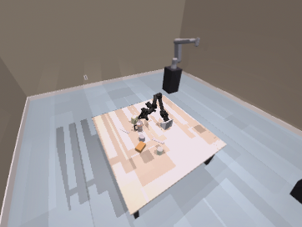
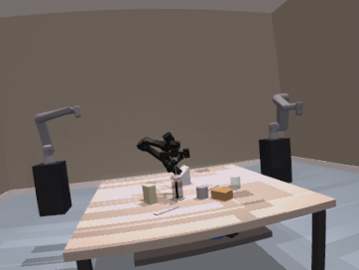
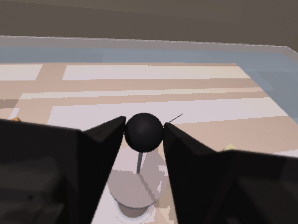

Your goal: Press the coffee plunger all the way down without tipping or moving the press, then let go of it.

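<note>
The coffee press (image 1: 139, 127) (image 2: 178, 190) stands upright on the table, with a clear body and a dark handle. Its round lid (image 3: 136, 182) shows below the fingers in the wrist view. The black ball knob (image 3: 144, 134) sits on top of a thin plunger rod (image 3: 140, 162), and a length of rod shows between the knob and the lid. My gripper (image 1: 139, 118) (image 2: 176, 166) (image 3: 144, 124) is shut on the knob, one finger against each side, above the press. The plunger's disc inside the body cannot be made out.
A green box (image 1: 133, 120) (image 2: 149, 194) stands beside the press. A grey cup (image 1: 142, 138) (image 2: 201, 192), an orange block (image 1: 140, 147) (image 2: 222, 194) and a pale cup (image 1: 159, 151) (image 2: 235, 182) stand on the other side. A thin utensil (image 2: 166, 210) lies near the table's edge.
</note>
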Action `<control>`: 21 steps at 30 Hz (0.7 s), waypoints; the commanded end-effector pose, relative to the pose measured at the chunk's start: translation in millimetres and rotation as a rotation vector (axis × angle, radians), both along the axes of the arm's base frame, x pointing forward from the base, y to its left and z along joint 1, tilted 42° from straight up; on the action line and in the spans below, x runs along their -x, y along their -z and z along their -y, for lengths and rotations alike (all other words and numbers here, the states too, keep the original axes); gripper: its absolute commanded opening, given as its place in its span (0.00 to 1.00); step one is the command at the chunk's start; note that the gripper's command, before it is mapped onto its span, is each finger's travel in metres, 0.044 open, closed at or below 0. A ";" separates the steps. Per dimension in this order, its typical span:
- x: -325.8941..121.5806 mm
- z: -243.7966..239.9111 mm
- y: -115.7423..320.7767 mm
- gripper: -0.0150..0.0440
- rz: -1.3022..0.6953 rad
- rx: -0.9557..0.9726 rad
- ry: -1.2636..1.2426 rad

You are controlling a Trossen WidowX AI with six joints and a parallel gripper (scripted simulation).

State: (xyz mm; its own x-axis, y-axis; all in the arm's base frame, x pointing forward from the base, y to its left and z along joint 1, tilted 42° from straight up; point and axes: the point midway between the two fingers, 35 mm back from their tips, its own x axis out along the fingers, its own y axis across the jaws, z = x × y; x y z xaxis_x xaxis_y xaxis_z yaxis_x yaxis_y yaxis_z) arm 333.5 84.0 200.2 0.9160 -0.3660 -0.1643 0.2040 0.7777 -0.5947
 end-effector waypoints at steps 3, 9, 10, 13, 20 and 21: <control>-1.5 13.5 21.0 0.46 -0.037 0.025 0.018; -3.5 20.4 27.9 0.46 -0.036 0.026 0.017; -3.9 21.6 29.0 0.46 -0.035 0.027 0.017; -5.0 25.2 32.2 0.46 -0.034 0.027 0.017; -8.5 33.7 38.8 0.46 -0.031 0.030 0.016; -9.4 34.9 39.5 0.46 -0.030 0.031 0.016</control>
State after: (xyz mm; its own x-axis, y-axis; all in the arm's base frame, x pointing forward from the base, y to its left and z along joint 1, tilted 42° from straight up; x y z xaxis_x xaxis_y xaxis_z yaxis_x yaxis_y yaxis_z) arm 343.0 62.2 177.5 0.9220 -0.3559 -0.1525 0.2035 0.7804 -0.5912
